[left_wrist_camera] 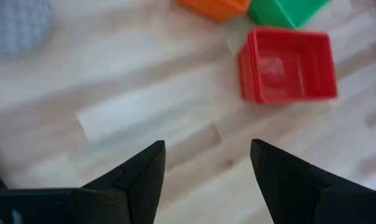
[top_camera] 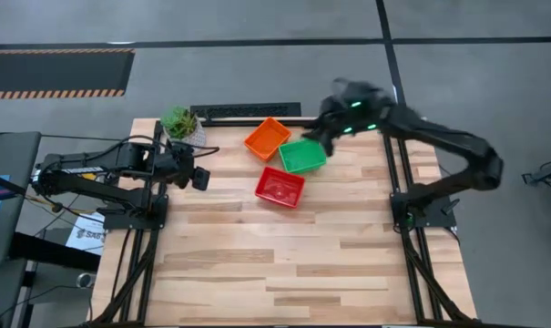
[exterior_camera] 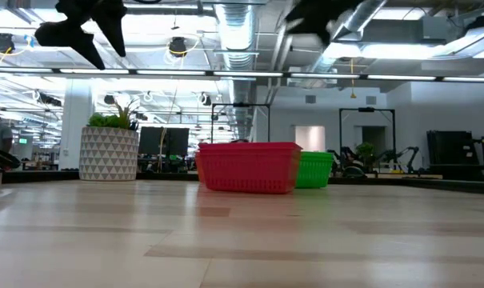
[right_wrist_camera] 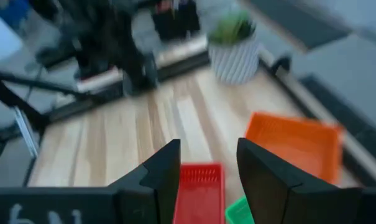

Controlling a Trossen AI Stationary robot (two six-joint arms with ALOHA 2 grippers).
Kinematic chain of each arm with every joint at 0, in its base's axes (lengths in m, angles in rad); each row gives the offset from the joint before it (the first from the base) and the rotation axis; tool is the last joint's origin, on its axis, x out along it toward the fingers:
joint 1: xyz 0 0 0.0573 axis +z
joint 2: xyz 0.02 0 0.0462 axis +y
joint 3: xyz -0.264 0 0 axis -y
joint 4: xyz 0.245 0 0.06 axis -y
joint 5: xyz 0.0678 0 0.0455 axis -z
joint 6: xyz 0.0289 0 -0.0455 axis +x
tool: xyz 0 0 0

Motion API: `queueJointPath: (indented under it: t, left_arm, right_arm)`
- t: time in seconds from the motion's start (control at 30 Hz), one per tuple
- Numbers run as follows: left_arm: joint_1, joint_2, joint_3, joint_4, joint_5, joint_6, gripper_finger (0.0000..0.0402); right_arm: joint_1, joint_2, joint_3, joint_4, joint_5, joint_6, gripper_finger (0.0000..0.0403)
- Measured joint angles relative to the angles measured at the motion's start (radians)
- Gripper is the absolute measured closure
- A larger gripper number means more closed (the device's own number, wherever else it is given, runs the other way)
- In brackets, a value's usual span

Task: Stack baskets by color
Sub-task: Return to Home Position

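Orange stack (top_camera: 267, 138), green stack (top_camera: 302, 156) and red stack (top_camera: 280, 187) clustered near the table's (top_camera: 284, 264) far edge; right gripper (top_camera: 322, 129), fingers apart, empty, hovered over green stack, where a low retreat could topple it; left gripper (top_camera: 200, 176), fingers apart, near left edge.

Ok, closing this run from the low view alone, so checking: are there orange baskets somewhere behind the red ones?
Observer: Yes, the orange baskets sit farther back than the red baskets, beside the green baskets.
Operator: Left gripper holding anything?
Observer: No, the left gripper is open and empty.
Operator: And the right?
Observer: The right gripper is open and empty too, raised near the green baskets.
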Motion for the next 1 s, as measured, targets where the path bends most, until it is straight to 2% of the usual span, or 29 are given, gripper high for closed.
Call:
queueJointPath:
  t: [0.17,0.27,0.33,0.4,0.53,0.67,0.8,1.0]
  left_arm:
    - [0.000,0.000,0.000,0.000,0.074,-0.014,0.0178]
    - [0.000,0.000,0.000,0.003,0.065,-0.009,0.0178]
    - [-0.007,0.000,0.000,0.047,0.016,0.046,0.0178]
    - [-0.017,0.000,0.000,0.182,-0.022,0.188,0.0178]
    - [0.002,-0.012,0.001,0.472,-0.007,0.449,0.0178]
    - [0.038,-0.033,0.002,0.541,0.000,0.593,0.0178]
    - [0.066,-0.142,-0.038,0.523,-0.011,0.639,0.0178]
    - [0.067,-0.435,-0.217,0.543,-0.050,0.624,0.0178]
  right_arm:
    - [-0.027,-0.205,0.032,-0.103,0.003,-0.008,0.0230]
    - [-0.032,-0.318,0.028,-0.189,0.002,0.023,0.0231]
    - [-0.022,-0.389,-0.001,-0.215,0.004,0.008,0.0231]
    - [-0.007,-0.467,-0.064,-0.204,0.023,0.003,0.0230]
    - [0.020,-0.623,-0.280,-0.089,0.105,0.090,0.0228]
    - [0.030,-0.794,-0.522,0.059,0.116,0.200,0.0229]
    - [0.034,-0.955,-0.691,0.139,0.112,0.293,0.0232]
    - [0.072,-1.168,-0.844,0.169,0.158,0.325,0.0230]
